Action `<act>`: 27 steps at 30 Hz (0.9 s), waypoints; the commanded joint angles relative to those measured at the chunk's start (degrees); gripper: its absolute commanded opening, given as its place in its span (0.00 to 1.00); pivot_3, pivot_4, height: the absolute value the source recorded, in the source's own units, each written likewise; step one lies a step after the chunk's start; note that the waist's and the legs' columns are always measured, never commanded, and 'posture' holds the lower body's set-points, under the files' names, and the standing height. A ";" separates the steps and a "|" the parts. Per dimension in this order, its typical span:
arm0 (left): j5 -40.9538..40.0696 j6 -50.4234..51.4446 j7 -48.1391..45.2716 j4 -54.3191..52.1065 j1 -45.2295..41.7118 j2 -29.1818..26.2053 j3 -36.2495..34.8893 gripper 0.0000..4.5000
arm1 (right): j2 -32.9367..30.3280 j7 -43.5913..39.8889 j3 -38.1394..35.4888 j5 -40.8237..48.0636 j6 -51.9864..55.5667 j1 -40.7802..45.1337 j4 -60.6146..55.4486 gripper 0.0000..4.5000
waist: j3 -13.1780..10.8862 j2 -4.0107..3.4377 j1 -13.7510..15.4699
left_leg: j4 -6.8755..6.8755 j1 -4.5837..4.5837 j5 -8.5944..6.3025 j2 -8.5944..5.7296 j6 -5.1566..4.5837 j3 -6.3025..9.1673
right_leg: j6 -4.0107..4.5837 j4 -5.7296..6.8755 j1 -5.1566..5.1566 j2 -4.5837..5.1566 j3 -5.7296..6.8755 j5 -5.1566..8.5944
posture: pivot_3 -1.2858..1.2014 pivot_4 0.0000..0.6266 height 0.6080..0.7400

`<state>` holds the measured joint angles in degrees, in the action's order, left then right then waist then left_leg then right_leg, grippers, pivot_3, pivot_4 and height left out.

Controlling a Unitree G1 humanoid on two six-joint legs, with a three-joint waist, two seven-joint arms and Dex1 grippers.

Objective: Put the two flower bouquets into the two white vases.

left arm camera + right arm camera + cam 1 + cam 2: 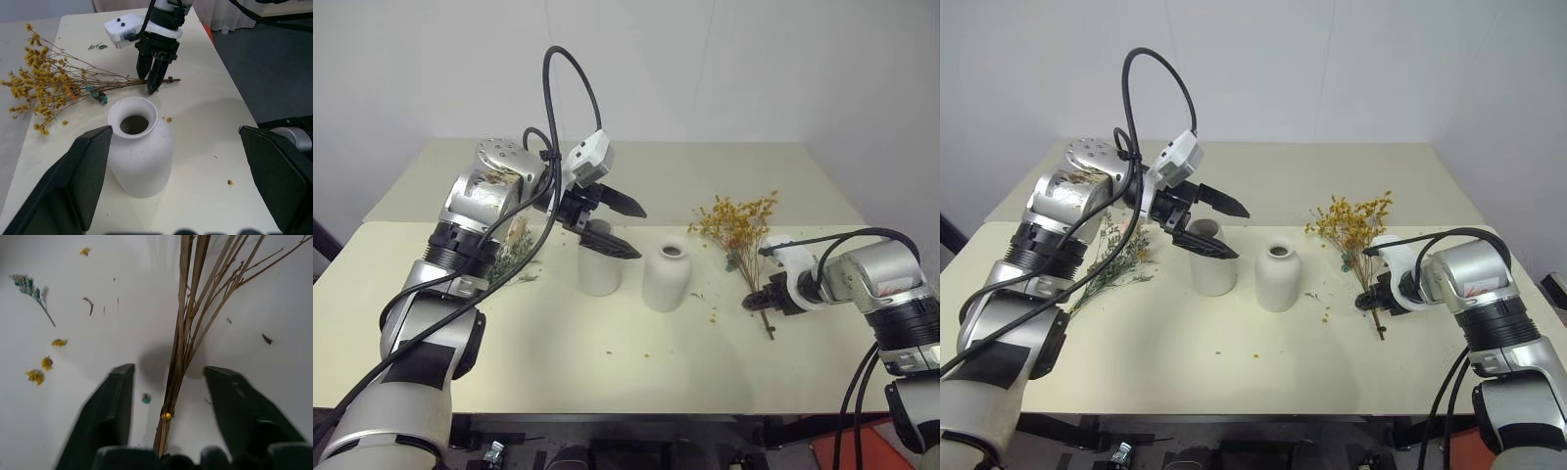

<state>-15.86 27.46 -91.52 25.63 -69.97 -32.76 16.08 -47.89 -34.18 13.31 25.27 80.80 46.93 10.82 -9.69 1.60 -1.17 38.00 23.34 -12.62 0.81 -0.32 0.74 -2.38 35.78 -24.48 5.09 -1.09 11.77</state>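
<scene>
The yellow-orange bouquet (739, 223) lies on the table at the right, its brown stems (182, 357) pointing toward me. My right gripper (756, 302) is down at the stem ends. Its fingers (117, 396) stand apart on either side of the stems without touching them. My left gripper (641, 233) hangs open in the air just above the taller white vase (599, 262), pointing right toward the rounder white vase (668, 277). Both vases stand upright mid-table with nothing in them. The grey-green bouquet (1111, 259) lies flat at the left, partly hidden by my left arm.
The cream table (607, 362) is strewn with loose yellow petals (46, 363) and small twigs around the right gripper. A black cable (570, 73) loops above my left wrist. The table's right edge runs close beside my right arm.
</scene>
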 commanded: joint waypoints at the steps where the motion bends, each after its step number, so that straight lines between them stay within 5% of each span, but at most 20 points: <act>1: 0.12 -0.59 -0.41 -0.90 -2.21 -0.10 -1.22 1.00 | -0.19 -1.33 0.27 -2.06 -2.38 1.83 1.40 0.33 | 0.00 0.00 0.05 | 0.00 0.00 0.00 0.00 0.00 0.00 | -0.01 0.01 0.00 0.00 0.00 0.00 | 0.52 0.24 1.00; 5: 0.16 -0.42 -0.45 -1.33 -2.02 -0.30 -1.36 1.00 | 0.41 -2.26 0.91 -3.38 -3.07 2.06 2.36 0.02 | 0.00 0.00 0.05 | 0.01 0.00 0.00 0.00 0.00 0.00 | 0.01 0.02 0.00 0.01 0.00 0.00 | 0.52 0.24 1.00; 6: 0.16 -0.39 -0.45 -1.37 -2.01 -0.31 -1.38 1.00 | 0.52 -2.49 1.01 -3.69 -3.26 2.09 2.51 0.01 | 0.00 0.00 0.01 | 0.01 0.00 0.00 0.00 0.00 0.00 | 0.01 0.02 0.00 0.00 0.00 0.00 | 0.52 0.24 1.00; 13: 0.11 -0.35 -0.36 -1.77 -1.95 -0.41 -1.52 1.00 | 0.55 -3.34 -1.92 -4.29 -5.30 1.52 0.96 0.01 | 0.00 0.00 -0.05 | 0.06 -0.03 0.00 0.01 0.00 0.00 | -0.01 0.11 0.00 0.00 0.00 0.00 | 0.52 0.24 1.00; 18: 0.17 -1.07 -0.43 -0.81 -2.40 -0.55 -1.97 1.00 | 2.99 0.44 -12.97 -3.05 -7.45 2.90 0.02 0.01 | 0.00 0.00 0.02 | 0.10 0.00 0.00 0.00 0.00 0.01 | 0.01 0.11 0.00 0.00 0.00 -0.01 | 0.52 0.24 1.00; 23: 0.65 -1.94 0.18 2.40 -4.38 -0.15 -2.49 1.00 | 12.40 10.44 -28.59 -2.06 -20.59 3.29 -7.52 0.01 | -0.01 0.00 -0.09 | 0.10 -0.01 0.00 0.01 0.00 0.02 | 0.00 0.15 -0.02 -0.02 -0.01 -0.01 | 0.52 0.24 1.00; 27: 0.77 -2.39 -0.11 3.60 -5.05 0.15 -2.58 1.00 | 19.99 15.48 -34.23 -0.30 -30.12 3.65 -15.58 0.01 | -0.02 -0.02 -0.07 | 0.09 -0.02 0.00 0.01 0.00 0.05 | -0.01 0.24 -0.04 -0.03 -0.02 0.00 | 0.52 0.24 1.00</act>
<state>-15.34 26.01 -91.38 29.28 -73.40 -32.51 14.89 -28.44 -20.24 -17.76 23.45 55.22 48.83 0.36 -9.71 1.58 -1.24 38.10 23.32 -12.62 0.81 -0.32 0.79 -2.38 36.01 -24.52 5.06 -1.10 11.77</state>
